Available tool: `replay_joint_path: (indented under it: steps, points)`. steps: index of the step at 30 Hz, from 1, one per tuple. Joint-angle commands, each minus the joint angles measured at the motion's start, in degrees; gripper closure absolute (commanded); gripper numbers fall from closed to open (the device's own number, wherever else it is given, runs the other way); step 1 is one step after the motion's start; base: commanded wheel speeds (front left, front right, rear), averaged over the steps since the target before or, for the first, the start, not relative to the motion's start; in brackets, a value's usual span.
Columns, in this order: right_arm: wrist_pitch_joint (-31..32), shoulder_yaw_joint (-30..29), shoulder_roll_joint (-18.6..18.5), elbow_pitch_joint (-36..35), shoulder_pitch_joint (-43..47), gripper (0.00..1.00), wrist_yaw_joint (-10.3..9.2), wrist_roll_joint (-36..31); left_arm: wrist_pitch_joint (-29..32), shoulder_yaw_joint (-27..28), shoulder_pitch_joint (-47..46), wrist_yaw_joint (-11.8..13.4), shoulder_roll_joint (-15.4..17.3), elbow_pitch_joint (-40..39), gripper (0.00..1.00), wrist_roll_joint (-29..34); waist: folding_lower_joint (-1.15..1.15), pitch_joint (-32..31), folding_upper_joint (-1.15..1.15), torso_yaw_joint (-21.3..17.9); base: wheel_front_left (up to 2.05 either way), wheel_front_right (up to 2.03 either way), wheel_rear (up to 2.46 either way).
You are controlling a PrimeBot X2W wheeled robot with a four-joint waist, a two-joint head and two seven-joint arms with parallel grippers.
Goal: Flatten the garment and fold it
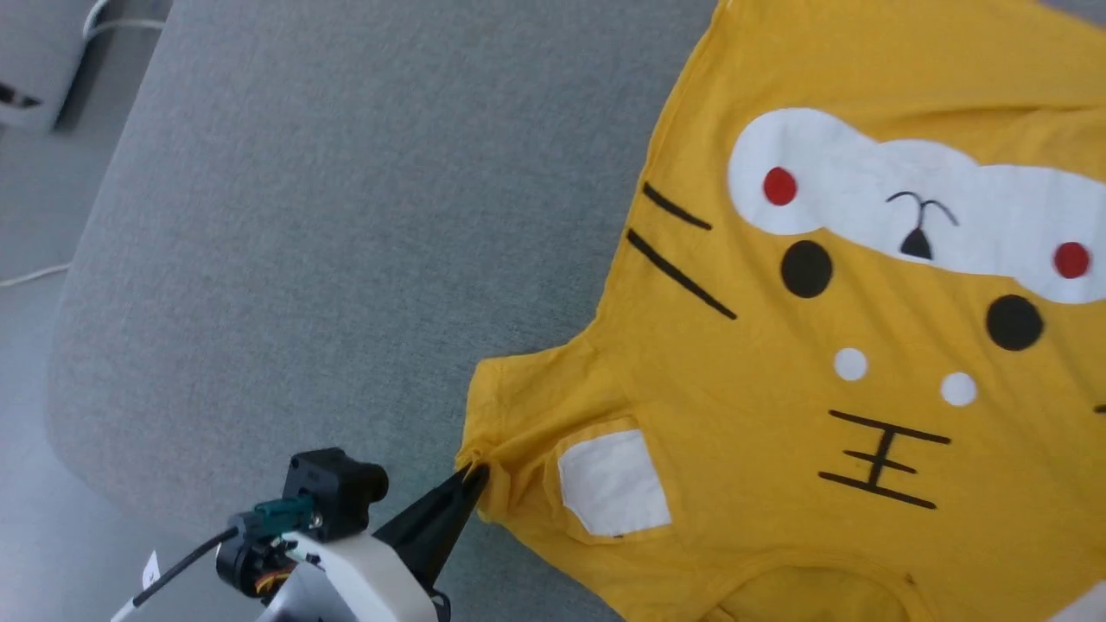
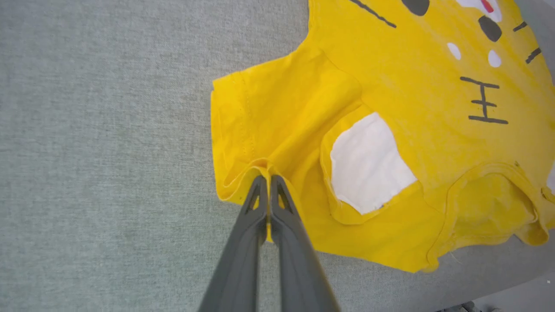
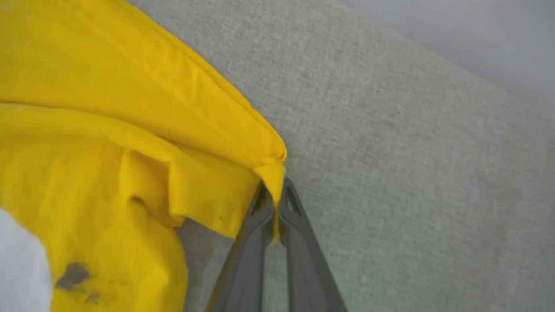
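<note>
L end effector (image 1: 473, 473) closed, its 2 fingers pinching the sleeve hem of the garment (image 1: 778, 389); cloth bunches at the tips. Rest of the yellow tee lies print-up on the grey tabletop (image 1: 302, 216), spreading ahead & to the right of that end effector. White patch (image 2: 368, 164) sits just right of its tips, black-line print farther off. R end effector (image 3: 273, 186) also closed, gripping a folded edge of the garment. Fabric runs off to its left, bare tabletop to its right.

White forearm (image 1: 363, 574) bears black camera block (image 1: 333, 488) and dark left tool (image 1: 473, 475).
</note>
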Motion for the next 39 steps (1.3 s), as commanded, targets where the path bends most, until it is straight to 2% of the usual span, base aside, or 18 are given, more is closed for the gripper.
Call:
replay_joint_path:
  steps: [1, 6, 13, 23, 29, 30, 31, 39]
  points:
    - [0.96, 1.49, 0.52, 1.54, 6.93, 1.0, -0.04, 1.23, -0.02, 0.33, 0.88, 0.65, 0.57, 0.41, 1.0, -0.04, 0.0, -6.51, 0.0, -6.19, 0.0, 0.0, 0.0]
    - [-1.34, 1.72, 0.32, -4.3, 16.76, 1.0, -0.04, 4.31, -0.97, 0.67, 3.63, 2.57, 0.23, 1.57, 1.0, -0.27, 0.0, -12.44, 0.0, -10.74, 0.0, 0.0, 0.0]
    - [-3.46, -3.7, 2.75, -15.65, 31.99, 1.0, -0.04, 6.86, -2.08, 1.79, 8.65, 4.54, 0.21, 3.94, 1.0, -2.61, 0.0, -18.82, 0.0, -15.65, 0.0, 0.0, 0.0]
    - [2.06, -15.7, 12.97, -33.63, 53.18, 1.0, -0.04, 4.87, -4.15, 3.59, 12.32, 5.5, 0.13, 6.04, 1.0, -4.86, 0.0, -21.54, 0.0, -19.18, 0.0, 0.0, 0.0]
    - [6.12, -19.37, 18.19, -38.13, 60.02, 1.0, -0.04, 4.46, -4.34, 3.81, 11.87, 5.28, 0.21, 6.07, 1.0, -5.05, 0.0, -20.95, 0.0, -19.27, 0.0, 0.0, 0.0]
    - [6.55, -19.7, 18.37, -38.79, 60.13, 0.85, -0.04, 4.19, -4.34, 3.85, 11.67, 5.27, 0.24, 6.0, 1.0, -5.0, 0.0, -20.74, 0.0, -19.17, 0.0, 0.0, 0.0]
    - [6.76, -19.69, 18.2, -39.64, 59.91, 0.0, -0.04, 3.91, -4.29, 3.85, 11.45, 5.25, 0.29, 5.88, 1.0, -4.94, 0.0, -20.5, 0.0, -18.98, 0.0, 0.0, 0.0]
    - [7.08, -18.66, 15.99, -45.87, 48.6, 0.0, -0.04, 6.08, -4.29, 2.99, 8.07, 4.82, -1.03, 4.4, 1.0, -3.95, 0.0, -16.77, 0.0, -14.38, 0.0, 0.0, 0.0]
